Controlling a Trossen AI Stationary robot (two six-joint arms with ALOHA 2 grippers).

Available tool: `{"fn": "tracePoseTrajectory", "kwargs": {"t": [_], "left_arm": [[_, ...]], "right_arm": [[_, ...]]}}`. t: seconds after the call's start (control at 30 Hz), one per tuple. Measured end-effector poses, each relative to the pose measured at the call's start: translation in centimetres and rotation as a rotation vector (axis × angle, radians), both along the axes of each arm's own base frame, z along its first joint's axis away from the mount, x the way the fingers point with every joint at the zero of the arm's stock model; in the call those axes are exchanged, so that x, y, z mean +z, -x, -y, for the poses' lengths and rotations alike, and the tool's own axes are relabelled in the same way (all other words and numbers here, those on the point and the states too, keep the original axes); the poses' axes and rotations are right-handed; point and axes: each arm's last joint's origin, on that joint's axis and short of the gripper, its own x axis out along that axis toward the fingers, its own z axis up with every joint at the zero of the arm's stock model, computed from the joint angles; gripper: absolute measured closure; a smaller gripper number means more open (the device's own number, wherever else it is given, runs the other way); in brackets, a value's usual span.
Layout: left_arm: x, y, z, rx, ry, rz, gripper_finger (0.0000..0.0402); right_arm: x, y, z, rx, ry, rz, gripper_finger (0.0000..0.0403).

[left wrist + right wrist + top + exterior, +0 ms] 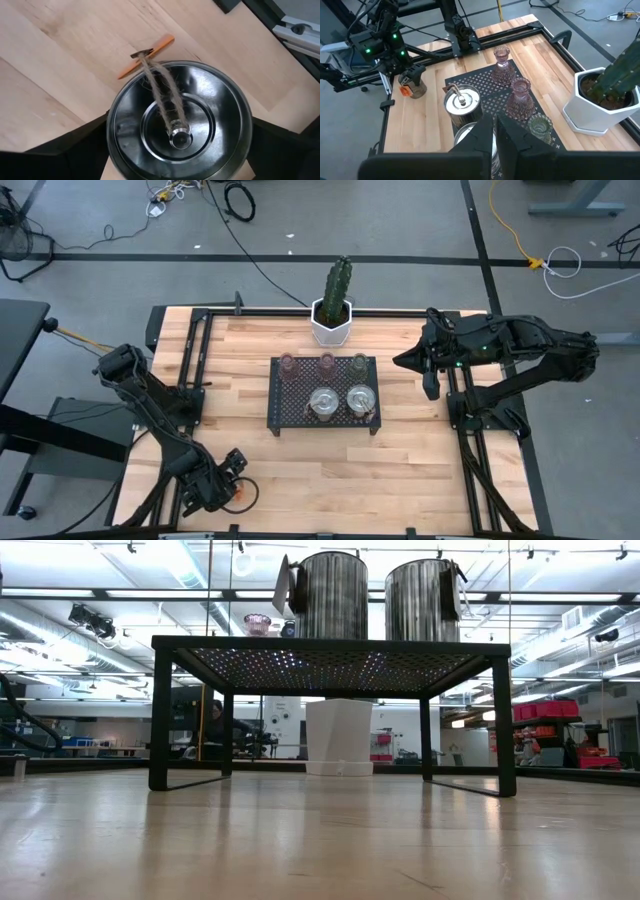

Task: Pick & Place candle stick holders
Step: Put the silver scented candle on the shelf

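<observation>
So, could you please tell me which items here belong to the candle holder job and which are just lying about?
Job:
- two silver holders on the mesh tray
- three glass cups
- third silver holder, between the left gripper fingers

Lying about:
- cactus pot
- black mesh tray

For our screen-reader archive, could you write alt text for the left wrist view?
A shiny silver holder with a twine tag sits between the open left gripper's dark fingers on the wooden table.
</observation>
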Motion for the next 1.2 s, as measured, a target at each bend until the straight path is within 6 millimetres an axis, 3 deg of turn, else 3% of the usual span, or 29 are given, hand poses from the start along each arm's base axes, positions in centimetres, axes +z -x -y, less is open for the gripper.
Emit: {"fn": "tracePoseTrajectory", "kwargs": {"t": [0.23,0.77,1.2], "left_arm": [[0.0,0.0,0.0,0.0,-0.001,0.001,0.0026],[0.2,0.0,0.0,0.0,0.0,0.001,0.0029],[4.5,-0.7,0.4,0.008,-0.041,0.054,0.003]], "right_arm": [[-0.1,0.0,0.0,0.001,0.001,-0.008,0.038],[-0.1,0.0,0.0,0.001,0.0,-0.008,0.038],[-0.1,0.0,0.0,0.008,0.012,-0.01,0.038]]}}
